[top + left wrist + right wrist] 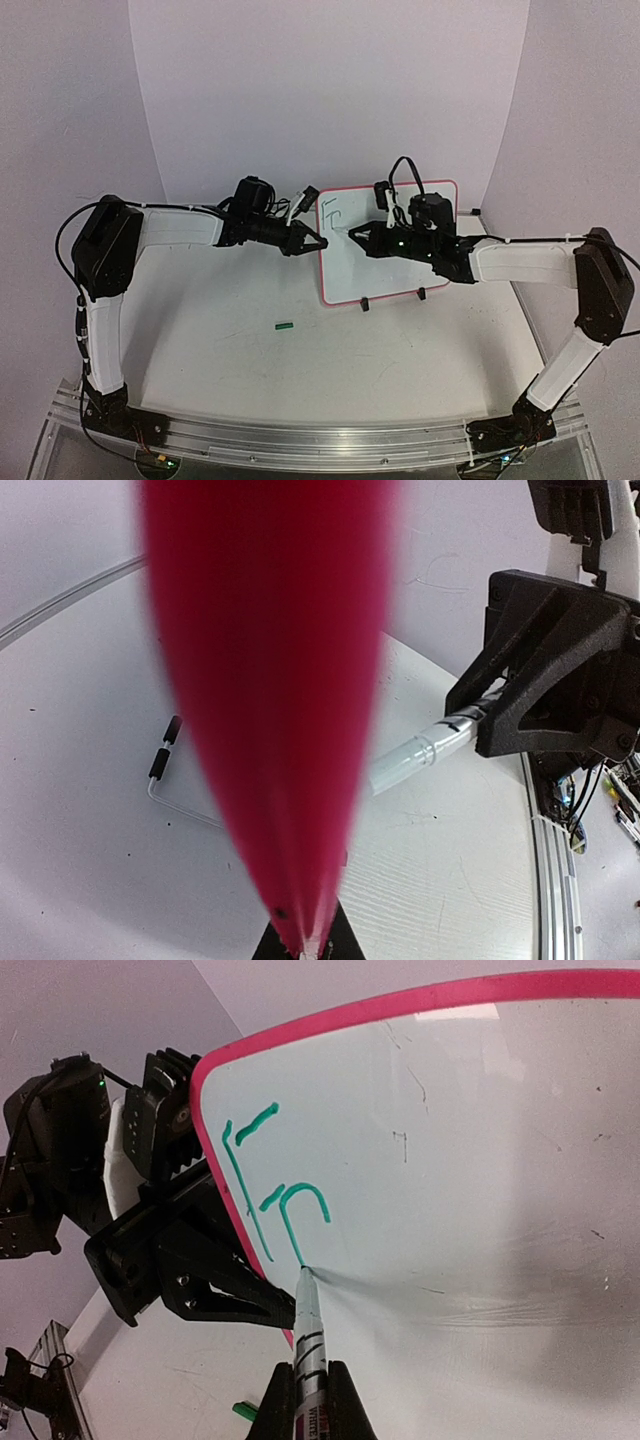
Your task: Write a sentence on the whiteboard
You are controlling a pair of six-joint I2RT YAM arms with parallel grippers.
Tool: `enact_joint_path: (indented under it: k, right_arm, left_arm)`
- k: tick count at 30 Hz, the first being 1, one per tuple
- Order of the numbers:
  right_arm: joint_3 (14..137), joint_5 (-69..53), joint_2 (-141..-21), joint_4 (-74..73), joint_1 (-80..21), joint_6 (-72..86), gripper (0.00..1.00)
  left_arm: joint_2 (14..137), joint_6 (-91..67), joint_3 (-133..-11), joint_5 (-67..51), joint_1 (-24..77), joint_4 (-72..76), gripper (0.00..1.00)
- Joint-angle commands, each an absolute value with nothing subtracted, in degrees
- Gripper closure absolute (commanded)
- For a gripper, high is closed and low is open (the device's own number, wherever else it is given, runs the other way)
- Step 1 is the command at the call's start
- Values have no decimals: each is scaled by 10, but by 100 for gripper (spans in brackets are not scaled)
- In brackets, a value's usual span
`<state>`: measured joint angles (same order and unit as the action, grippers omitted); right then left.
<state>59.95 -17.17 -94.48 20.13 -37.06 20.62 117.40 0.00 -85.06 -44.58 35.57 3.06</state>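
The whiteboard (pixel 375 272), white with a red-pink rim, stands tilted at the table's middle back. My left gripper (pixel 318 243) is shut on its left edge; in the left wrist view the blurred rim (pixel 270 680) runs down into the jaws of the left gripper (pixel 305 945). My right gripper (pixel 310 1405) is shut on a marker (pixel 309 1330), and the marker tip touches the whiteboard (pixel 480 1160). The sentence (pixel 262 1182) shows as green strokes only: an "F" and an arch beside it, near the top left corner. The marker (pixel 420 755) also crosses the left wrist view.
A green marker cap (pixel 285 325) lies on the table in front of the board's left side. Two black feet (pixel 366 304) (pixel 421 294) prop the board. An aluminium rail (pixel 300 440) runs along the near edge. White backdrop walls curve around the table.
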Motion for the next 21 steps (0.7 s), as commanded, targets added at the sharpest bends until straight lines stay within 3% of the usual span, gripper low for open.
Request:
enact_joint_path:
  k: [1, 21]
  right_arm:
    - [600, -121, -916, 206, -367, 202, 100]
    - [612, -125, -920, 206, -367, 197, 100]
  left_arm:
    - [1190, 18, -849, -447, 380, -67, 100]
    - [1189, 18, -849, -448, 380, -67, 100]
